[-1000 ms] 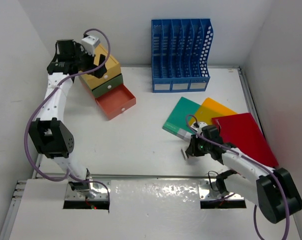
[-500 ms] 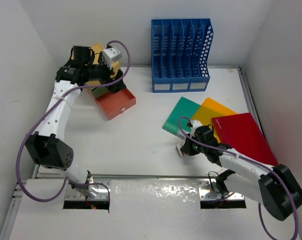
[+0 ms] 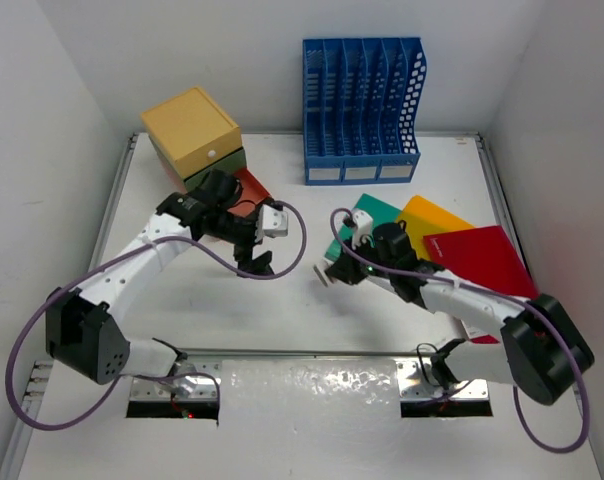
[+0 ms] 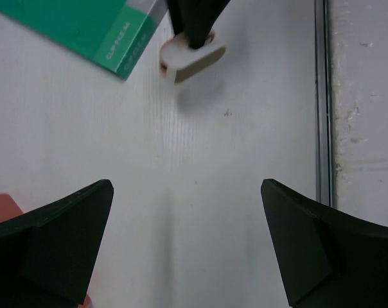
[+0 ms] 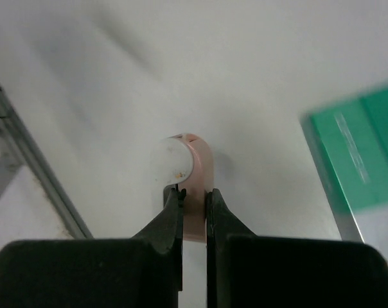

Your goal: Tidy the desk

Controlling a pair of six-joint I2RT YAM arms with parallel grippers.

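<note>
The desk (image 3: 202,310) is a white tabletop with metal rails. My right gripper (image 3: 334,271) is shut on a small pink and white rounded piece (image 3: 325,275) just left of the green folder (image 3: 374,214). In the right wrist view the piece (image 5: 189,165) sticks out beyond my right gripper (image 5: 194,197), pinched edge-on. My left gripper (image 3: 255,253) hangs open over bare desk a little left of it. From the left wrist the piece (image 4: 191,55) shows ahead, and my left gripper (image 4: 186,237) has nothing between its fingers.
A blue slotted file rack (image 3: 362,110) stands at the back wall. A yellow-topped drawer box (image 3: 194,135) sits back left, its orange drawer (image 3: 248,185) pulled out and partly behind my left arm. Orange (image 3: 437,218) and red (image 3: 482,262) folders overlap the green one at right.
My left arm has swung from the drawer box down to the middle of the desk. My right gripper has shut on the small piece and carried it leftward.
</note>
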